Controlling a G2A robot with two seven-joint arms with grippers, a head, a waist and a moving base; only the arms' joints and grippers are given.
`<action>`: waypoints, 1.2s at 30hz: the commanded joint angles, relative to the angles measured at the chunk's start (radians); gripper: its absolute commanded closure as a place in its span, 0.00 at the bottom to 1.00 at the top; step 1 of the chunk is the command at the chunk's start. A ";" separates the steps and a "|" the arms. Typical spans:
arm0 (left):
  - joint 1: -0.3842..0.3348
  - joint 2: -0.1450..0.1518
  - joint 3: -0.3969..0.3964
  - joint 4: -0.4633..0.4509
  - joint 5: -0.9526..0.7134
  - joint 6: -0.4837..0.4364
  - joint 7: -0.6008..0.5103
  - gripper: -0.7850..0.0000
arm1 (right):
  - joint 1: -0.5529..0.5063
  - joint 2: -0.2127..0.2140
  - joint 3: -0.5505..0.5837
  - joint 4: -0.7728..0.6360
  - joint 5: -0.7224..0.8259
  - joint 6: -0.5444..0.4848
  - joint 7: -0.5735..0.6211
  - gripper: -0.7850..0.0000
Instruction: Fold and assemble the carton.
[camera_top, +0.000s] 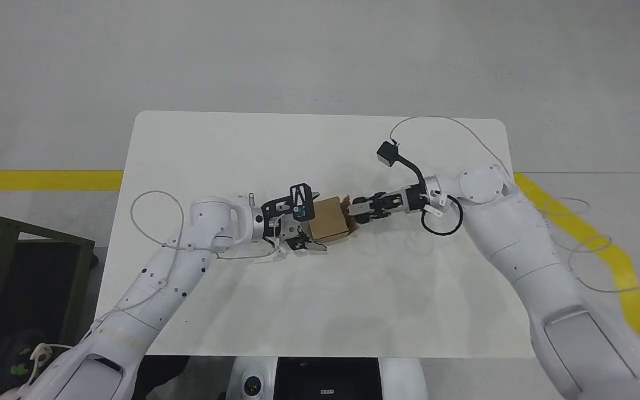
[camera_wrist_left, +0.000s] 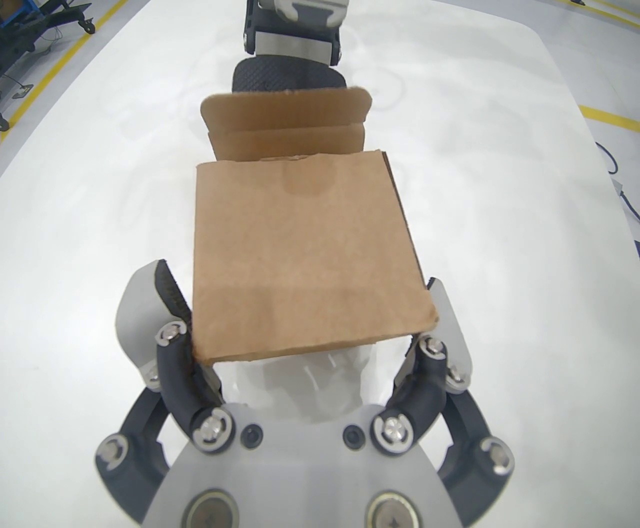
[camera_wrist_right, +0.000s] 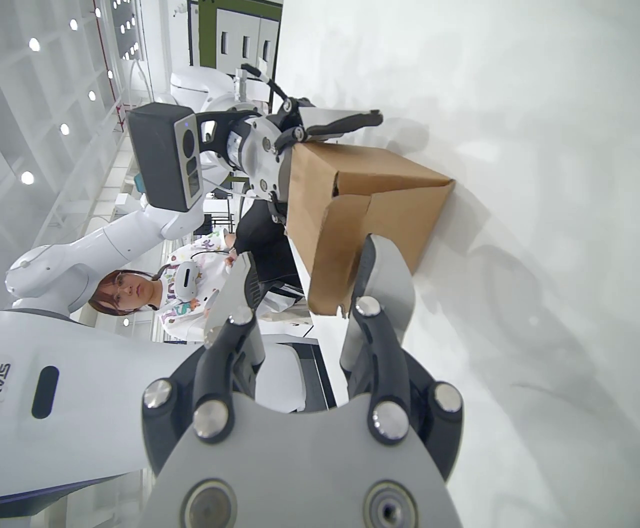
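Between left fingers (camera_wrist_left: 150, 300) (both touching): carton (camera_wrist_left: 305, 250)

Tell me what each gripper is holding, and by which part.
The left gripper clasps the carton by both sides of the end opposite its flaps. The right gripper stands open at the flaps, holding nothing.

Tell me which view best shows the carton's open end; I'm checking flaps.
Right wrist view: the carton shows its open end and flaps. Left wrist view shows mostly one flat panel; top view, just its small top face.
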 joint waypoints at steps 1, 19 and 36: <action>0.000 0.000 0.000 0.000 0.002 0.000 -0.001 0.00 | -0.001 -0.001 -0.003 0.002 0.011 0.001 0.001 0.54; 0.001 -0.002 -0.001 -0.001 0.011 -0.007 0.001 0.00 | -0.017 -0.030 -0.022 0.101 0.107 0.047 0.025 0.67; 0.003 -0.002 -0.001 -0.003 0.023 -0.014 0.007 0.00 | 0.008 -0.041 -0.030 0.136 0.046 0.070 0.037 0.76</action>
